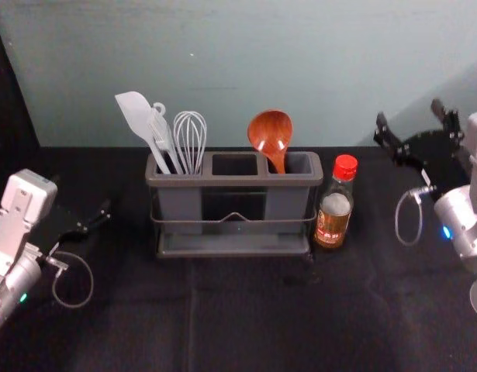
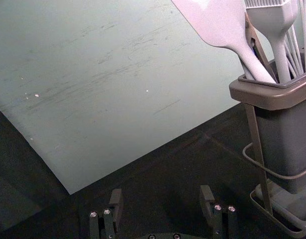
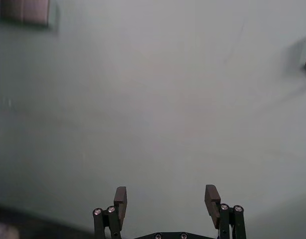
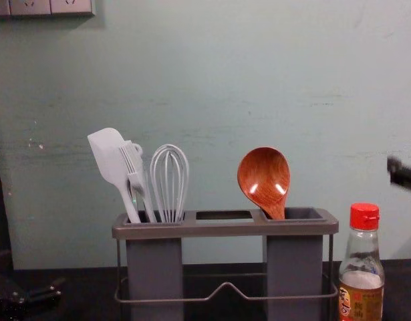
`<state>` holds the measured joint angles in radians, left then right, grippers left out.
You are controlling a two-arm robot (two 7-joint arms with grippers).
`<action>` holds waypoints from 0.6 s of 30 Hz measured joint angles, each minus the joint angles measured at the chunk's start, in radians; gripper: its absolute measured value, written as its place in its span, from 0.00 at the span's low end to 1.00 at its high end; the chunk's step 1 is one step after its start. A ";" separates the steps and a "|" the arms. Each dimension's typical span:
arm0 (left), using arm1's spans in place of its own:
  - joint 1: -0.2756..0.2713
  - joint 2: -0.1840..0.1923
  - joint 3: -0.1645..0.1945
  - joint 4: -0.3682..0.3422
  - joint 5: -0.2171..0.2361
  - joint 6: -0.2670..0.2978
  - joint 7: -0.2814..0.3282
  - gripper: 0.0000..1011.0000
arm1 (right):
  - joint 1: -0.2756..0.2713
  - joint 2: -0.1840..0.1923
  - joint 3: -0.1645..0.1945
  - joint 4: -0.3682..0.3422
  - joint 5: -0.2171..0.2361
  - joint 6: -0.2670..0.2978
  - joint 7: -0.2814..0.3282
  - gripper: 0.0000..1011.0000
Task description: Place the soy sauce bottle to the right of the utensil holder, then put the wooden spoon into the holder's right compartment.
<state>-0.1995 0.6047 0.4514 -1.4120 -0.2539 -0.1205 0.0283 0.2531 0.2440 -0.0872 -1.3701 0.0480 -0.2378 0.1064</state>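
Observation:
My right gripper (image 1: 413, 122) is raised at the right, beyond and above the soy sauce bottle (image 1: 335, 203); in the right wrist view the gripper (image 3: 166, 201) is open with nothing between its fingers. The red-capped bottle stands upright just right of the utensil holder (image 1: 234, 251). The wooden spoon (image 1: 271, 133) stands bowl up in the holder's right compartment, leaning slightly left; in the chest view the spoon (image 4: 264, 179) shows the same way. At the left, my left gripper (image 1: 95, 221) is parked low beside the holder; the left wrist view shows the gripper (image 2: 161, 204) open and empty.
In the holder's left compartment stand a white spatula (image 1: 137, 116), a white brush (image 1: 160, 132) and a whisk (image 1: 190, 139). A pale wall (image 1: 222, 62) rises behind the dark table (image 1: 246, 325). A socket panel (image 4: 51, 7) is on the wall at upper left in the chest view.

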 joint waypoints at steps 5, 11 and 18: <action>0.000 0.000 0.000 0.000 0.000 0.000 0.000 1.00 | -0.002 0.005 0.001 0.070 -0.012 0.016 0.035 0.99; 0.000 0.000 0.000 0.000 0.000 0.000 0.000 1.00 | 0.001 -0.001 0.001 0.127 -0.016 0.017 0.063 0.99; 0.000 0.000 0.000 0.000 0.000 0.000 0.000 1.00 | 0.007 -0.010 0.001 0.150 -0.024 0.015 0.081 0.99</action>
<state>-0.1995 0.6047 0.4514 -1.4120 -0.2539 -0.1205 0.0283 0.2597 0.2337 -0.0859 -1.2199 0.0244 -0.2225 0.1876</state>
